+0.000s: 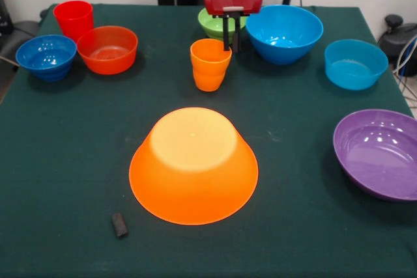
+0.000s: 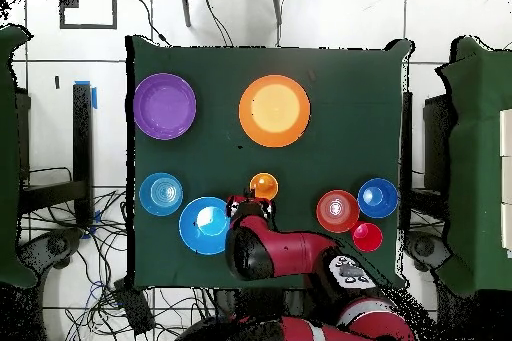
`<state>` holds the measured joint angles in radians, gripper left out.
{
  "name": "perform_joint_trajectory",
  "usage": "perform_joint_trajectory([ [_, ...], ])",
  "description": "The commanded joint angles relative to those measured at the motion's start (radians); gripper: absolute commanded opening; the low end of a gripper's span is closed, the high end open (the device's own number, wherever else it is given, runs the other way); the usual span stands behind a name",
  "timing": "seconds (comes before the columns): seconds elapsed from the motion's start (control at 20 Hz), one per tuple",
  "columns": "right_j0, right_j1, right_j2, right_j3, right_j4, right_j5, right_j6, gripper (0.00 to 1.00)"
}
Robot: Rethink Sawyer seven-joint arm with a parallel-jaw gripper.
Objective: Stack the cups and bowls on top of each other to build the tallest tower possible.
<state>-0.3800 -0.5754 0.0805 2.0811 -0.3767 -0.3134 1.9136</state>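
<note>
Cups and bowls are sitting spread across the dark green table (image 1: 52,180), none stacked. Going left to right in the front view: the dark-blue bowl (image 1: 46,56) is resting upright at the far left, with the red cup (image 1: 73,19) standing just behind it and the orange-red bowl (image 1: 107,49) just beside both. The yellow-orange bowl (image 1: 193,167), the largest, is lying upside down at the table's centre, with a small dark block (image 1: 119,224) lying near its front left edge. The orange cup (image 1: 210,64) is standing upright behind that bowl. The gripper (image 1: 230,46) is hanging at the cup's far right rim, its dark fingers (image 1: 227,34) reaching down close together; whether they are clamping the rim cannot be told. The green bowl (image 1: 216,23) is sitting behind the gripper, partly hidden. The big blue bowl (image 1: 284,33) is standing upright next, then the light-blue bowl (image 1: 356,63), and the purple bowl (image 1: 380,153) is lying at the near right edge.
</note>
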Motion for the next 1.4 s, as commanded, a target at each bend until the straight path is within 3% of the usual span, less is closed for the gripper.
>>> perform_joint_trajectory([
  [0.05,0.013,0.009,0.064,0.0,-0.007,0.005,0.147,0.0],
  [0.7,0.016,0.035,0.07,-0.043,-0.003,-0.006,0.141,0.0],
  [1.4,-0.057,-0.134,0.127,0.016,-0.012,0.156,0.104,0.0],
])
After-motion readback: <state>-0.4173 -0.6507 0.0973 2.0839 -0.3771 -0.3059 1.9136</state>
